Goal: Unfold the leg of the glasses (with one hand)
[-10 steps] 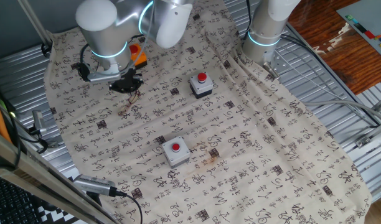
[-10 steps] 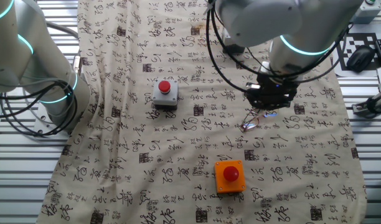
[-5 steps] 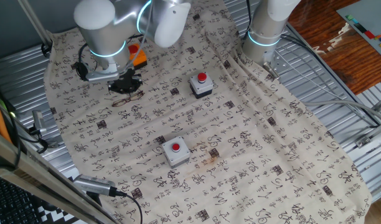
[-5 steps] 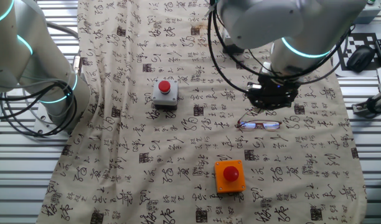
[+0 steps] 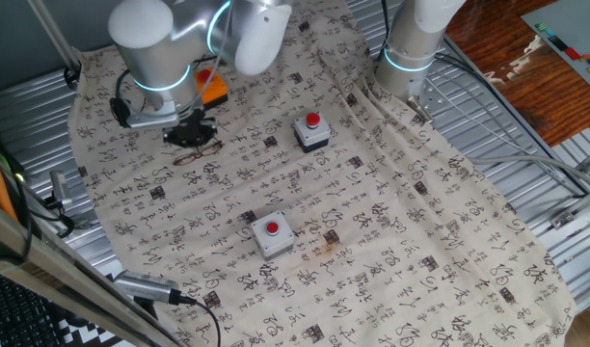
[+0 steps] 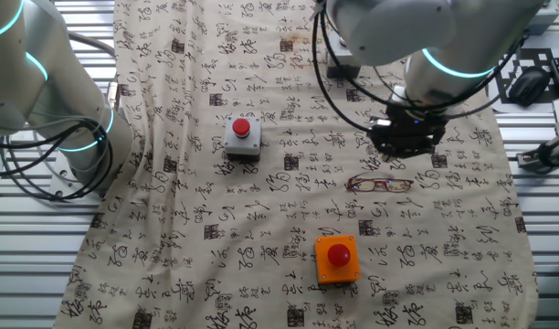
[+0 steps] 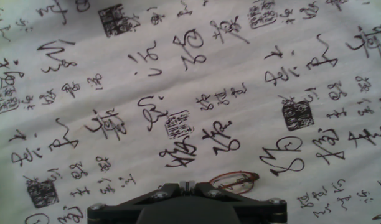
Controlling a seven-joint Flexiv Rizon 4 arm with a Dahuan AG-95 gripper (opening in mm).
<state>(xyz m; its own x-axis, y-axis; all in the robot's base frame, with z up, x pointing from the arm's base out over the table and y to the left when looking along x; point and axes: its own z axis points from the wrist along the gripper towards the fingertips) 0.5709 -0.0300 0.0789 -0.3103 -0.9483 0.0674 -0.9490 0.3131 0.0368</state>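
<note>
The glasses (image 5: 197,151) are thin reddish-brown wire frames lying flat on the printed cloth. They also show in the other fixed view (image 6: 378,185). In the hand view only one lens (image 7: 235,182) shows, at the bottom edge. My gripper (image 5: 189,130) hangs just above and behind the glasses, apart from them, and also shows in the other fixed view (image 6: 407,143). In the hand view its fingertips (image 7: 187,184) stand together with nothing between them.
A grey box with a red button (image 5: 312,132) stands right of the glasses and another (image 5: 271,234) nearer the front. An orange button box (image 6: 337,259) sits close by the glasses. A second arm's base (image 5: 411,58) stands at the back right.
One second ago the glasses hung from my gripper, touching the cloth. They now lie flat on the cloth, and the gripper has drawn slightly away from them.
</note>
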